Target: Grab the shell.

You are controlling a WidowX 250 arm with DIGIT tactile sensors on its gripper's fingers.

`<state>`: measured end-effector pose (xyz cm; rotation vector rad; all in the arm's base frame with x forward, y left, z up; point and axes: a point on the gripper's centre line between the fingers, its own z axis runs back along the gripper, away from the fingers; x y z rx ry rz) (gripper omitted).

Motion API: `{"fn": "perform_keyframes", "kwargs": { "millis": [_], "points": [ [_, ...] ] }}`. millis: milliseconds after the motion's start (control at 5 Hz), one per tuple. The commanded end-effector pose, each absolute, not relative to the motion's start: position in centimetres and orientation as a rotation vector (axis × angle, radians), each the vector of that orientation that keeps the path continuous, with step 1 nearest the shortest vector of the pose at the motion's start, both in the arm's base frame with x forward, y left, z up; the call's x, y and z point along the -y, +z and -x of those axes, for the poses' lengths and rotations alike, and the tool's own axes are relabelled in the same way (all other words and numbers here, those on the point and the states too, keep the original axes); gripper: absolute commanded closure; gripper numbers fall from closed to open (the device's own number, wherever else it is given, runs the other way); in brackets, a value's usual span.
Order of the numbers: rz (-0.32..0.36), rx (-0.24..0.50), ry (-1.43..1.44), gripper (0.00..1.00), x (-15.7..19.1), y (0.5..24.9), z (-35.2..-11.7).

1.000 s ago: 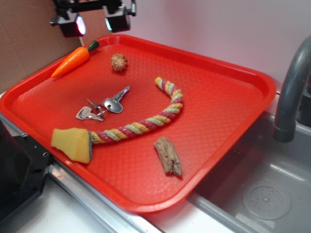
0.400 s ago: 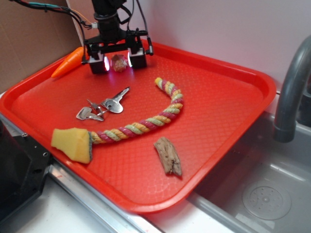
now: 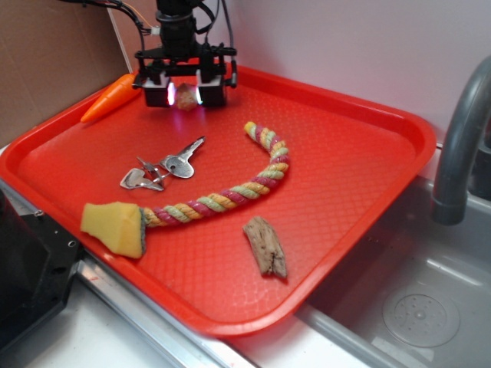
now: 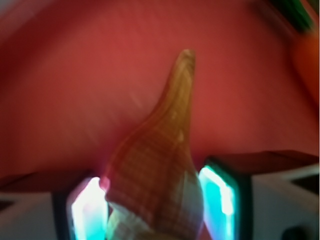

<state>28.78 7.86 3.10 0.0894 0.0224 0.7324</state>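
Observation:
The shell [image 3: 186,98] is small, tan-brown and ribbed, and is over the far left of the red tray [image 3: 360,176]. My gripper [image 3: 185,98] stands over it pointing down, with one lit pad on each side. In the wrist view the shell [image 4: 160,160] fills the gap between the glowing pads [image 4: 87,210] and tapers to a point away from me. Both pads press against its sides, so the gripper [image 4: 155,212] is shut on the shell. The shell is just off the tray floor.
An orange carrot [image 3: 113,96] lies just left of the gripper by the tray rim. Keys [image 3: 165,170], a coloured rope [image 3: 230,188], a yellow sponge wedge [image 3: 115,228] and a brown wood piece [image 3: 265,245] lie nearer the front. A faucet [image 3: 460,146] and sink [image 3: 406,307] are to the right.
The gripper came down from above the tray's far edge onto the shell. Its fingers then closed in from either side until they met the shell.

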Motion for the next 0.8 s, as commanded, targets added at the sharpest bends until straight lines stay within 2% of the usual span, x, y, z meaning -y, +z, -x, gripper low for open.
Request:
{"fn": "perform_keyframes", "kwargs": {
  "millis": [0,200,400,600],
  "points": [
    [0.085,0.239,0.426,1.0,-6.2,15.5,-25.4],
    [0.091,0.248,0.295,1.0,-4.4,17.4,-24.7],
    [0.046,0.316,0.251,1.0,-0.6,17.6,-24.6],
    [0.033,0.314,0.19,1.0,1.2,17.1,-24.3]
  ]
}}
